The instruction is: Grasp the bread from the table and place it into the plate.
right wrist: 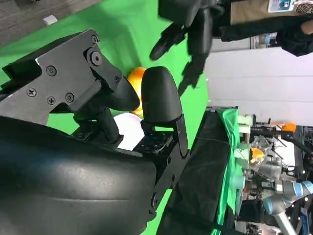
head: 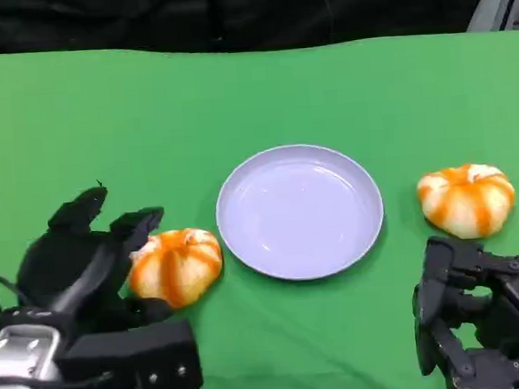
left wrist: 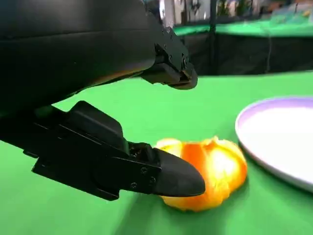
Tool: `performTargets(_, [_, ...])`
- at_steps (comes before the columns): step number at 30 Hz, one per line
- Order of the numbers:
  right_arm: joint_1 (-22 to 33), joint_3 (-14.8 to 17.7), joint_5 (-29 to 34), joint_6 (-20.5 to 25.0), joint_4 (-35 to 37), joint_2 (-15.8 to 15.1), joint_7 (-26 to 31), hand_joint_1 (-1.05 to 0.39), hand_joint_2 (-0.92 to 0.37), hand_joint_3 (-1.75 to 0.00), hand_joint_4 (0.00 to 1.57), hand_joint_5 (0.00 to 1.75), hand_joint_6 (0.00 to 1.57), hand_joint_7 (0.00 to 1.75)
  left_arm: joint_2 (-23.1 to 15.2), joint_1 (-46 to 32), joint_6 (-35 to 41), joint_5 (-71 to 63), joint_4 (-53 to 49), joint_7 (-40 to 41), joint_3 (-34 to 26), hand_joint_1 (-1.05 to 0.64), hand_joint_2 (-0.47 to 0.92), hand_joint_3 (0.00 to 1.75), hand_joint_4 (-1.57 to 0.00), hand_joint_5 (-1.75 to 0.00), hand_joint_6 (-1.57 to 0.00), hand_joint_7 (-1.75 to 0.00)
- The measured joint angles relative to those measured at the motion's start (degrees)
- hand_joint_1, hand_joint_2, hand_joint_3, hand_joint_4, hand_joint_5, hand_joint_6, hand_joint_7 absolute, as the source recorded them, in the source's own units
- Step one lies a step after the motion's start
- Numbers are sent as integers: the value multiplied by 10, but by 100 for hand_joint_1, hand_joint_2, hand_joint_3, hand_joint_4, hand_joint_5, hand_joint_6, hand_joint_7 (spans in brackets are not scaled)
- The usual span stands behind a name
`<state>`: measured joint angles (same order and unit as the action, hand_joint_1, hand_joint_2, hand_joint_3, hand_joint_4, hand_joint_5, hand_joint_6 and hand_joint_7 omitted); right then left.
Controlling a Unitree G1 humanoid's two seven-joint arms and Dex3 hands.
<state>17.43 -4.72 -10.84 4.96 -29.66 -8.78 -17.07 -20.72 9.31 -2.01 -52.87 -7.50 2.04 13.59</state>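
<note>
Bread comes in two here: round, glossy buns, pale with orange stripes and ridged like small pumpkins. You have one bun [head: 176, 265] lying on the green cloth table [head: 252, 88] just left of the single plate [head: 300, 211], a smooth, shallow lavender disc with a raised rim. Your left hand [head: 86, 260] has its fingers spread and hovers just short of that bun, not yet around it. The other bun [head: 466, 199] sits right of the plate, beyond your right hand [head: 478, 322], whose fingers are curled on nothing.
</note>
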Motion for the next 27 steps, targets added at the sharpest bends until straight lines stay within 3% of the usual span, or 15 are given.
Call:
performTargets(12, [2, -1, 0, 2, -8, -1, -1, -7, -54, -131, 86, 175, 68, 167, 35, 78, 31, 1, -158, 48, 75, -94, 92, 37, -6, -4, -36, -1])
performTargets(27, [4, 0, -3, 18, -24, -3, -3, -7, -56, -129, 84, 175, 67, 166, 62, 132, 45, 36, -262, 70, 109, -92, 92, 41, -6, -2, -35, 0])
